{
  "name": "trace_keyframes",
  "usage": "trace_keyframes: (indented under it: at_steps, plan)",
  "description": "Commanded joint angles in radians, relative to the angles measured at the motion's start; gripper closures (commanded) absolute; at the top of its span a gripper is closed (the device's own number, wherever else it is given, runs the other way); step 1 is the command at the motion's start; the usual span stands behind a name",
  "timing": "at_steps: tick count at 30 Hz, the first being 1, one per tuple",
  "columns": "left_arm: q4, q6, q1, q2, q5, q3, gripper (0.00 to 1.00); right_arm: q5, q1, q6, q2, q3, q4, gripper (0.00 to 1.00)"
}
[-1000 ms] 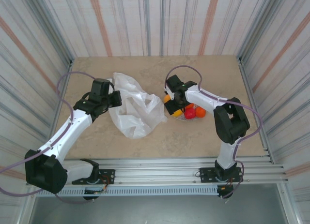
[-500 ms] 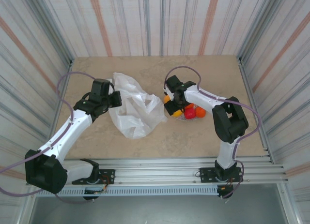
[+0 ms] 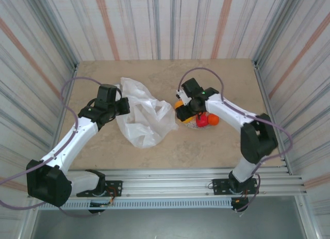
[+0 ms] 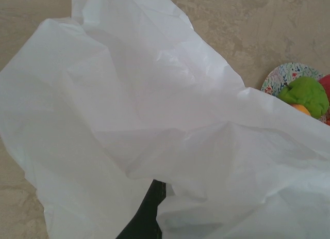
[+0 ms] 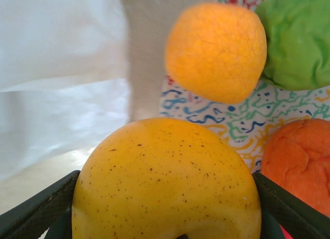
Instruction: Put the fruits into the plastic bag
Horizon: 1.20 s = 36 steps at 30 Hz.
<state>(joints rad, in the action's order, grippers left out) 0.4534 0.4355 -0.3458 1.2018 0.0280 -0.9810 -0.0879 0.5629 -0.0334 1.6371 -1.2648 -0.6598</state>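
Fruits [image 3: 202, 121] on patterned plate [image 5: 216, 115], R pincer [image 3: 184, 114] astride yellow fruit [image 5: 165, 182], grip unclear, L pincer [image 3: 122, 106] clamped on plastic bag [image 3: 144, 117]

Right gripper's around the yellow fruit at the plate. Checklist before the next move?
1. Yellow fruit centred between the right gripper fingers: ok.
2. Grip firm enough to lift: cannot tell.
3. Left gripper shut on the plastic bag: ok.
4. Bag mouth open toward the plate: cannot tell, only crumpled sheet is in view.
5. Orange fruit and green fruit clear of the fingers: ok, both lie beyond them.
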Motion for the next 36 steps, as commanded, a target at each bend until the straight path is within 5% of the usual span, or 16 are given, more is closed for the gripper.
trace_keyframes:
  at_steps: [1, 8, 15, 26, 36]
  plan:
    - [0.034, 0.033, 0.009, -0.025, 0.036, -0.014, 1.0, -0.154, 0.001, -0.086, -0.128, 0.08, 0.076, 0.25]
    - [0.047, 0.114, 0.011, -0.03, 0.138, -0.013, 1.0, -0.211, 0.063, -0.194, -0.286, 0.33, 0.35, 0.28]
    - [0.012, 0.185, 0.011, -0.068, 0.242, 0.017, 1.0, -0.109, 0.136, -0.299, -0.163, 0.429, 0.763, 0.28]
    - [-0.048, 0.226, 0.008, -0.049, 0.357, 0.054, 1.0, 0.139, 0.279, -0.432, 0.065, 0.301, 1.038, 0.27]
    - [-0.131, 0.257, -0.021, -0.015, 0.395, 0.069, 1.0, 0.194, 0.358, -0.558, 0.239, 0.204, 1.145, 0.24]
